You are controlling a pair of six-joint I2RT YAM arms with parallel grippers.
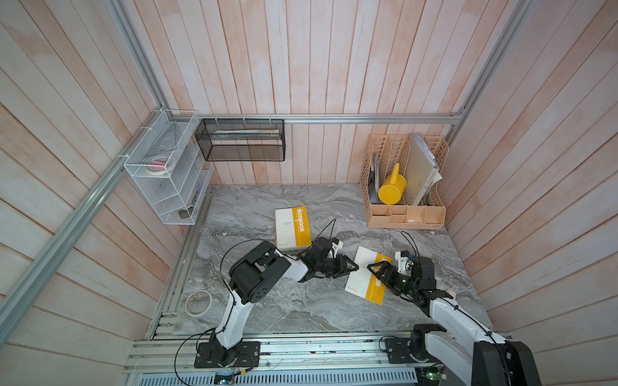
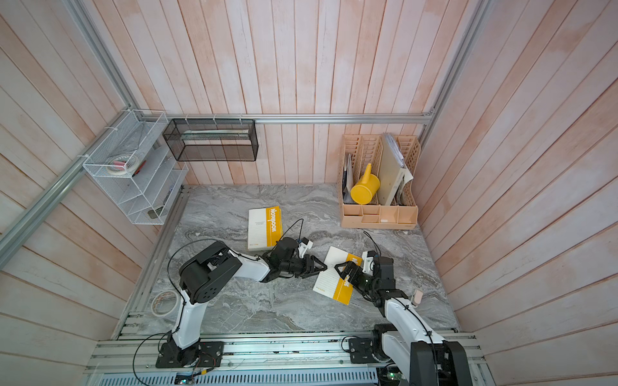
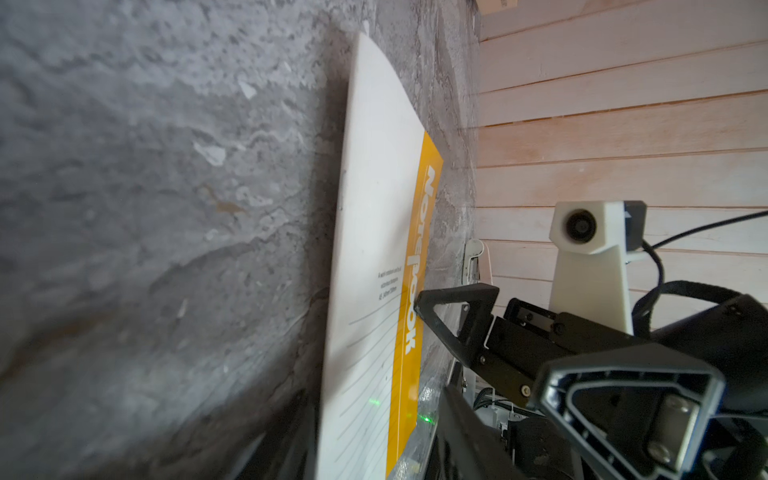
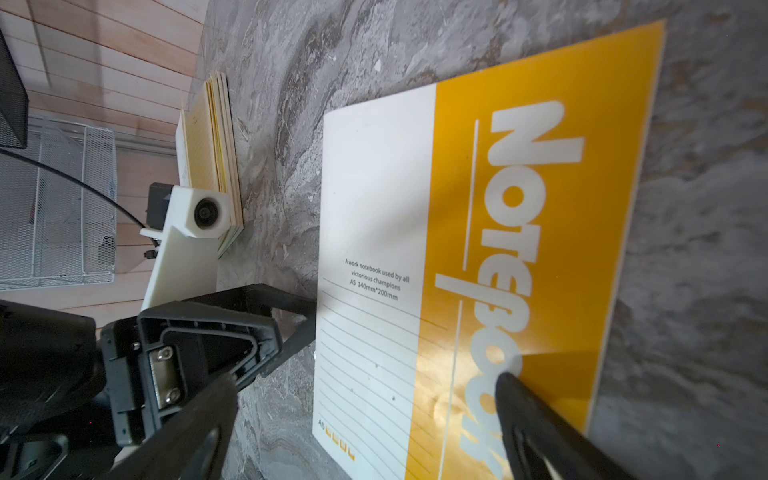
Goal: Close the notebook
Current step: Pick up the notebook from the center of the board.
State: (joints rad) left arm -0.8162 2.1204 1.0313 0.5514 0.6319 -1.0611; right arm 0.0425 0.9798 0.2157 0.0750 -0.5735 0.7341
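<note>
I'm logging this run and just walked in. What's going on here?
Both arms are at the nearer notebook, which lies closed, cover up, on the marble table. The left gripper sits open at its white edge; the right gripper is open over the yellow band. A second notebook lies farther back.

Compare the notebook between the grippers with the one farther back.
The near notebook lies skewed on the table, the right gripper over its yellow band; the far notebook lies nearly straight, with no gripper over it. The far notebook looks thicker than the near notebook. Both are closed, with matching white and yellow covers.
</note>
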